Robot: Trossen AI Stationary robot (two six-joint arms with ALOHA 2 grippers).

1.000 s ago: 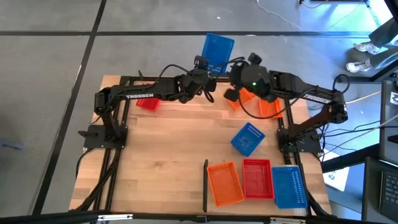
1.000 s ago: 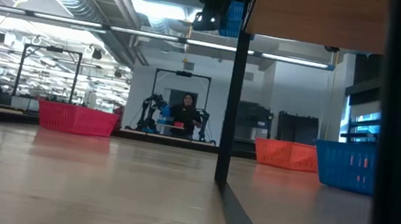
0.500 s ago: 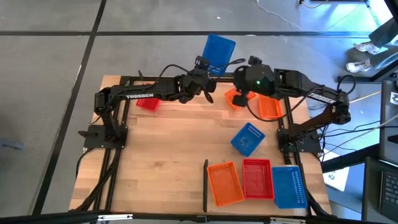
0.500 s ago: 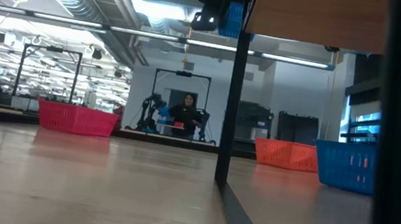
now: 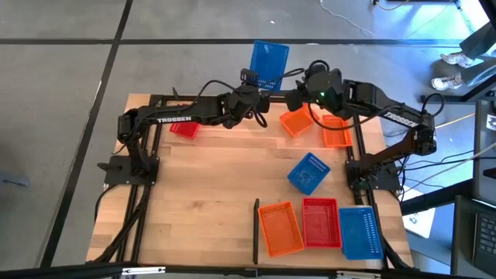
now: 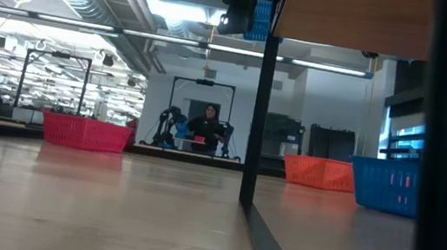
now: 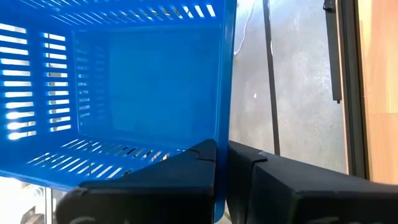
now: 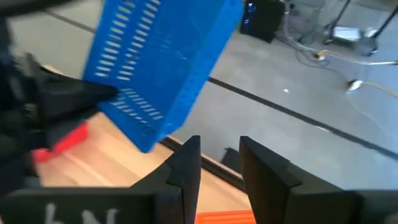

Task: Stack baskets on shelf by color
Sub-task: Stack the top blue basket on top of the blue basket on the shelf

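Your left gripper (image 5: 256, 91) sits at about twelve o'clock on the shelf (image 5: 201, 201), clamped narrow on the lower rim of a blue basket (image 5: 269, 66). The left wrist view shows the two dark fingers (image 7: 205, 163) pinching that wall, with the basket's hollow facing the camera. The basket is held up off the wood and out past the far edge, over the floor, probably so it clears the other baskets before you carry it toward the blue one in the near row.

Your right gripper (image 5: 298, 99) hovers just beside it, at about one o'clock, holding nothing. Its fingers (image 8: 186, 163) stand a narrow gap apart in the right wrist view, with the lifted basket hanging ahead of them. It looks placed either to take the basket over or to steady it.

Below the right gripper, two orange baskets (image 5: 295, 122) lie near the black frame rail. A red basket (image 5: 184, 129) lies under the left arm at about ten o'clock, and another blue basket (image 5: 308, 172) sits askew towards three o'clock.

At five o'clock, beside the black divider strip (image 5: 256, 230), an orange (image 5: 280, 229), a red (image 5: 320, 222) and a blue basket (image 5: 359, 232) stand in a row, one for each colour.
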